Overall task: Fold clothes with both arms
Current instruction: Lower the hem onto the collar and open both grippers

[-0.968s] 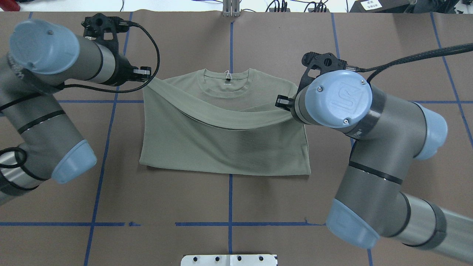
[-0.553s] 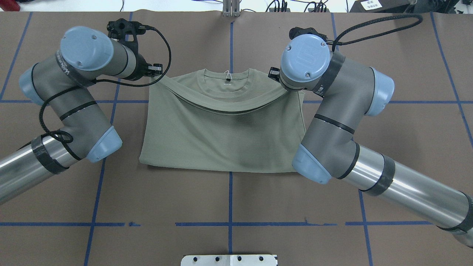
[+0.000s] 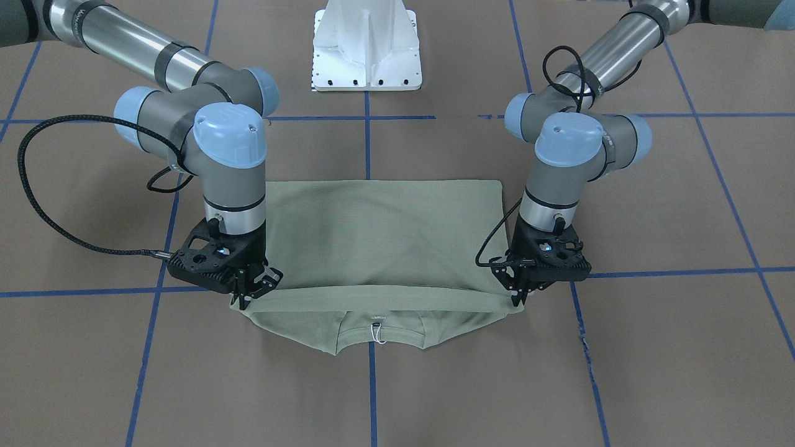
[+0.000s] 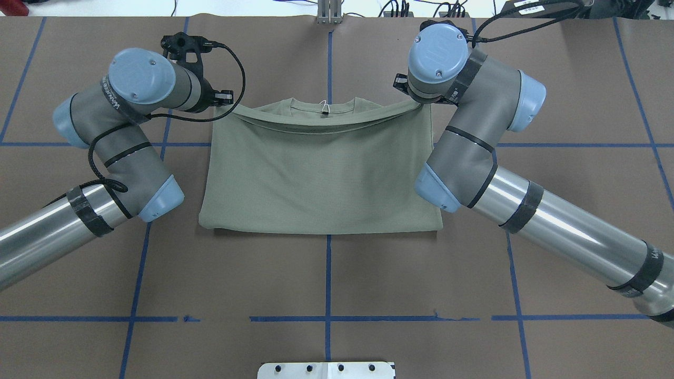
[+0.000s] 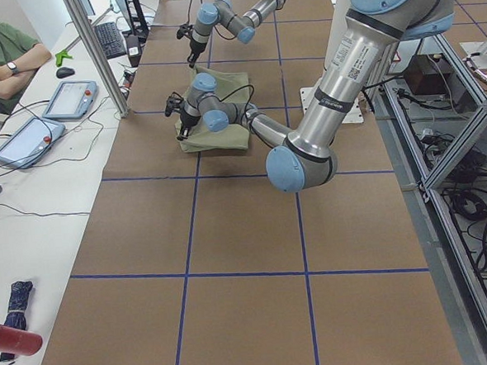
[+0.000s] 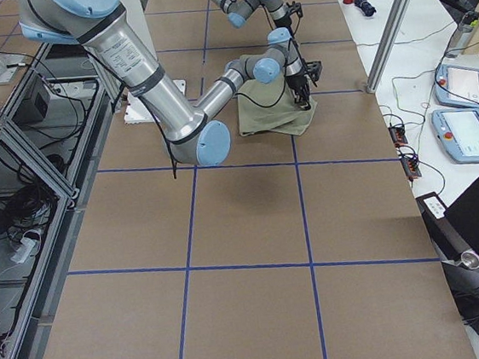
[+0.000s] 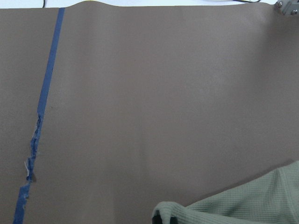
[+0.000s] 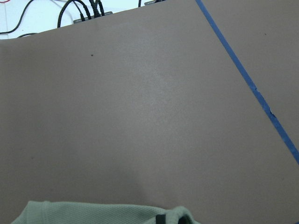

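Note:
The pale sage-green shirt (image 4: 321, 179) lies folded on the brown table, its lower half doubled over toward the ribbed neckline (image 4: 322, 107) with the white string tag (image 3: 376, 333). My left gripper (image 4: 227, 102) is shut on the folded edge's left corner, also seen in the front view (image 3: 520, 298). My right gripper (image 3: 243, 301) is shut on the other corner; from overhead it is mostly hidden under its wrist (image 4: 418, 102). The held edge hangs slightly above the shoulders, just short of the collar. Each wrist view shows a pinched bit of the shirt at its bottom edge (image 7: 233, 210) (image 8: 93, 214).
The white pedestal base (image 3: 366, 49) stands at the robot's side of the table. Blue tape lines (image 4: 327, 273) cross the brown surface. Cables (image 4: 400, 8) lie beyond the far edge. An operator (image 5: 0, 53) and control tablets (image 5: 69, 98) are beside the table.
Both grippers have carried the folded edge away from the robot toward the neckline. The sagging fold has drawn flatter and now covers most of the chest.

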